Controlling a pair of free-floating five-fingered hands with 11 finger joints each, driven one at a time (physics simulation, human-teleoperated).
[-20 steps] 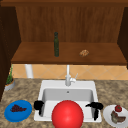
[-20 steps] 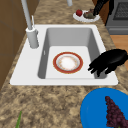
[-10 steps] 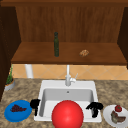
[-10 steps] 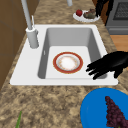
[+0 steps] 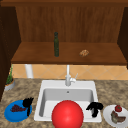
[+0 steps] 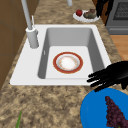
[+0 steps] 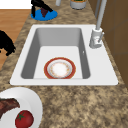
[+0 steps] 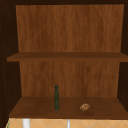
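Note:
My left hand (image 5: 27,103) hovers over the right edge of a blue plate (image 5: 10,115) that bears a bunch of dark grapes (image 5: 17,108). Seen from the left side, this hand (image 6: 110,76) is open. Its straight fingers reach over the counter between the blue plate (image 6: 95,110) and the sink's (image 6: 25,72) near rim. My right hand (image 5: 95,108) hangs relaxed over the sink's right rim, beside a white plate (image 5: 107,117) with a tomato (image 5: 118,108) and meat. A red-rimmed plate (image 6: 67,62) lies flat in the basin. A red ball (image 5: 67,115) covers the sink's front.
A faucet (image 5: 67,77) stands at the back of the sink. On the wooden shelf above are a dark green bottle (image 5: 56,44) and a small brown lump (image 5: 84,52). A potted plant (image 5: 9,81) sits at the far left of the speckled counter.
My left hand has drifted a little closer to the blue plate and its fingers have stretched out straighter. The right hand has stayed where it was.

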